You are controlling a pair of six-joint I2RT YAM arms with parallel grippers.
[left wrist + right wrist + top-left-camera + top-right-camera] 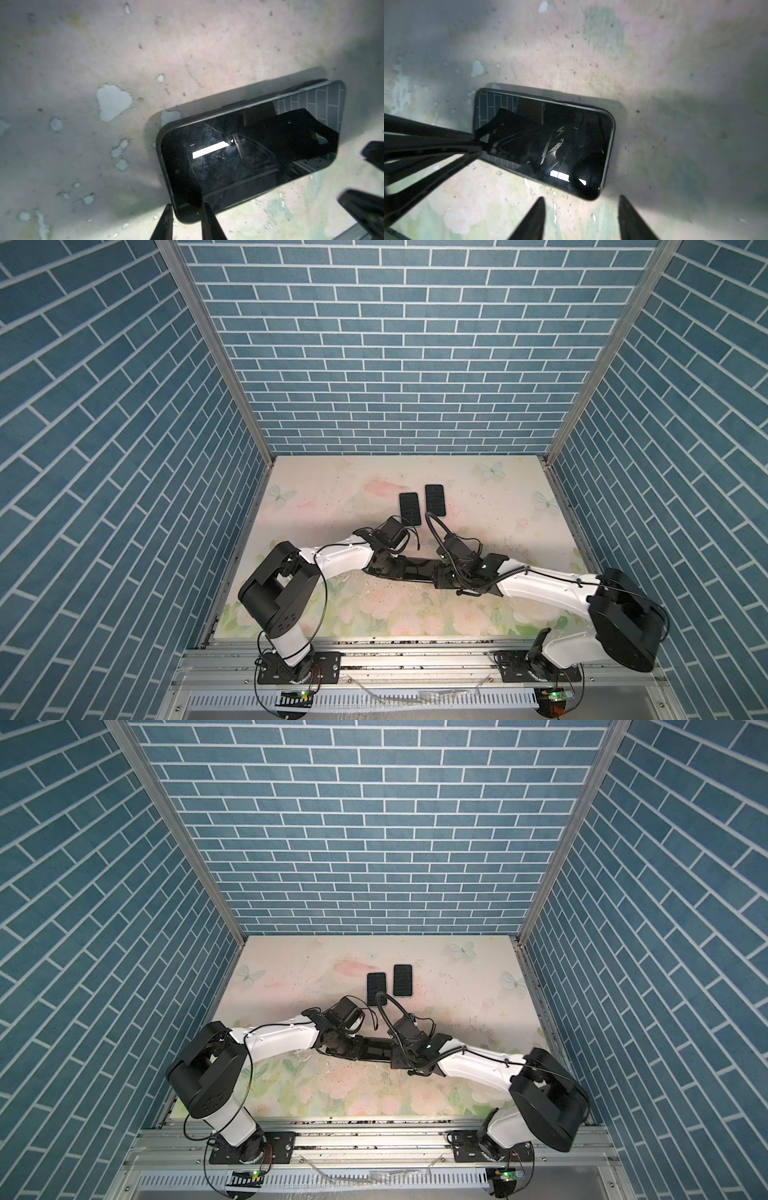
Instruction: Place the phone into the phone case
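- Between the two arms, near the front of the floral desk (498, 497), sits the phone (239, 158), screen up, a dark rim around it;
- left pincer (187, 206) part open at one corner of it;
- right pincer (581, 196) released, just off the opposite end.

The screen of the phone (239, 158) is gleaming as glossy glass, mirroring the matt printed brick walls (395, 344), with faint smudges dulling its middle. Its dark rim (207, 116) is looking duller, like smooth satin plastic. The table (104, 52) covering is showing a matt floral print, scuffed, speckled and flaking in pale patches. The arm shells (345, 560) are shining as smooth white plastic, while the frame rails (415, 664) are looking like brushed metal.
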